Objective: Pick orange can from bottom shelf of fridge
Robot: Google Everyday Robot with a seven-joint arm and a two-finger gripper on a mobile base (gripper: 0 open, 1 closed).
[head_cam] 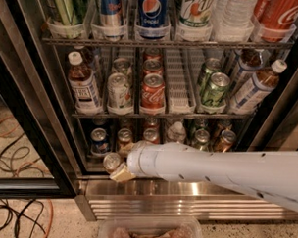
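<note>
At the front lip of the dim wire bottom shelf [94,159], the white arm's [211,169] two-finger gripper [119,170] is clamped on the small, dull aluminium orange can [111,162]. It is tilted silver top outward, probably to clear the rack above. Behind, lanes hold more small cans inside the black-framed glass-door fridge [46,122]. Below, a clear plastic tub [106,227] holds something pinkish, unidentifiable.

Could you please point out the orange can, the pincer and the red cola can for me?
orange can [111,162], camera view, on its silver top.
pincer [118,170], camera view, at its tip gripping the orange can, low and left of centre.
red cola can [153,93], camera view, on its red side.
</note>
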